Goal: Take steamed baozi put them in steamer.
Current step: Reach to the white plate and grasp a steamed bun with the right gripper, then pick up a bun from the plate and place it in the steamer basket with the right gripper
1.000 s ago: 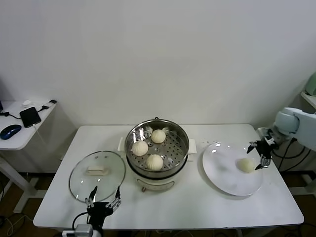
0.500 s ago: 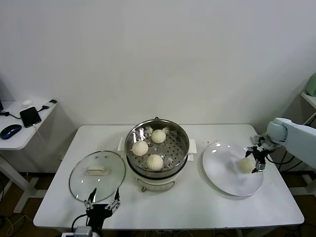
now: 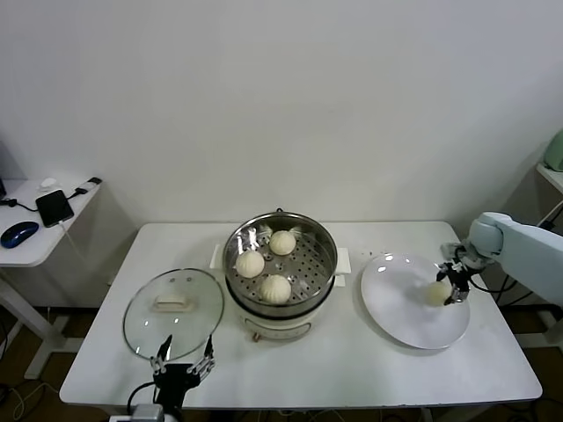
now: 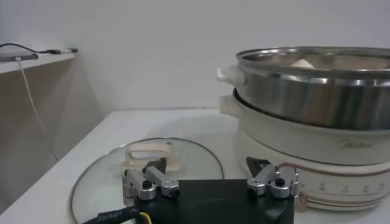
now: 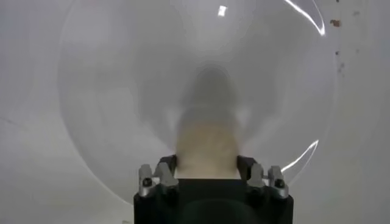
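The right claw (image 3: pixel 455 286) was down on the white plate (image 3: pixel 400 316) near the right edge of the table (image 3: pixel 352 369). Its fingers (image 5: pixel 166 172) sat on both sides of the last baozi (image 3: pixel 438 293), but I could not tell if they were squeezing it. Three baozi (image 3: pixel 275 287) lay in the steamer (image 3: pixel 280 264) at the middle of the table. The left claw (image 3: pixel 185 362) waited, spread wide, at the front edge by the glass lid (image 3: pixel 172 312).

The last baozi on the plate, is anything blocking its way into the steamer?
Nothing visible. The right gripper is around the baozi, and the steamer is uncovered, its glass lid lying beside it.
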